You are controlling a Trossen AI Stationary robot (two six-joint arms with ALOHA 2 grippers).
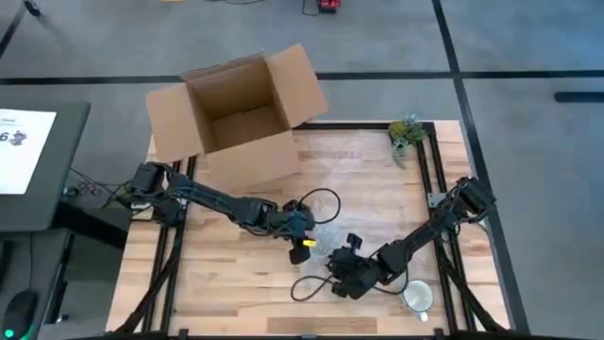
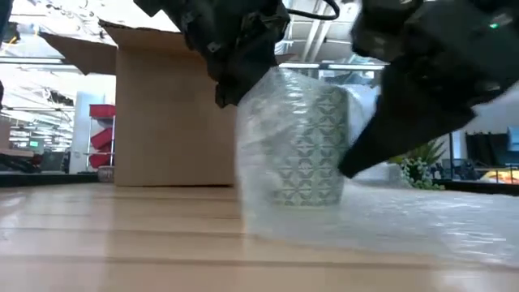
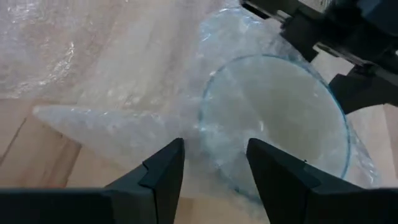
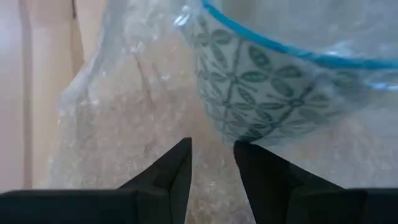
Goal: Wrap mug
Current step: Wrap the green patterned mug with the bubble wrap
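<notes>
A white mug with a green leaf pattern and a blue rim stands upright on a sheet of clear bubble wrap at the table's middle. The wrap rises around the mug's side. My left gripper is over the mug's rim, nearly shut with wrap between its fingers. My right gripper is low at the mug's foot, its fingers apart over the wrap. My left gripper comes from above, slanting down. One finger stands over the mug's mouth and the other outside its wall, with the wrap at the rim pinched between them. The wrap stands up along the mug's side. My right gripper comes steeply down, from the table's near right. Its two fingertips stand apart over the wrap lying beside the mug's foot. That part of the wrap rests on the table.
An open cardboard box stands at the table's far left. A small plant is at the far right corner. A white cup sits near the front right, beside my right arm. Loose cables lie around the grippers.
</notes>
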